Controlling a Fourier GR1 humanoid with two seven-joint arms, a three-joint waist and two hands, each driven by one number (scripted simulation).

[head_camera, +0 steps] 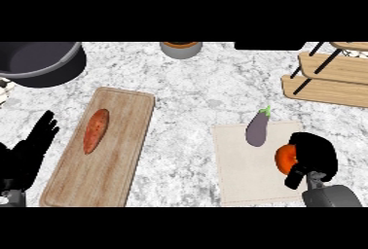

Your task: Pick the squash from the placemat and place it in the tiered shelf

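Head view of the white marbled desk (194,87). The right robot hand (316,151) lies over the right edge of the beige cloth placemat (241,180). Its black fingers are curled round the orange, rounded squash (285,158), which sits at that edge, half hidden by the palm; whether it has left the mat cannot be told. A purple, elongated eggplant (257,130) lies just beside it on the same mat. The pale wooden tiered shelf (338,70) stands at the far right, apart from the mat. The left robot hand (32,146) rests open at the left edge, beside a wooden cutting board (108,170) bearing an orange-red sweet potato (95,130). The squash is probably stiff, smooth-skinned and moderately heavy, so a wrap across its widest part should resist rolling.
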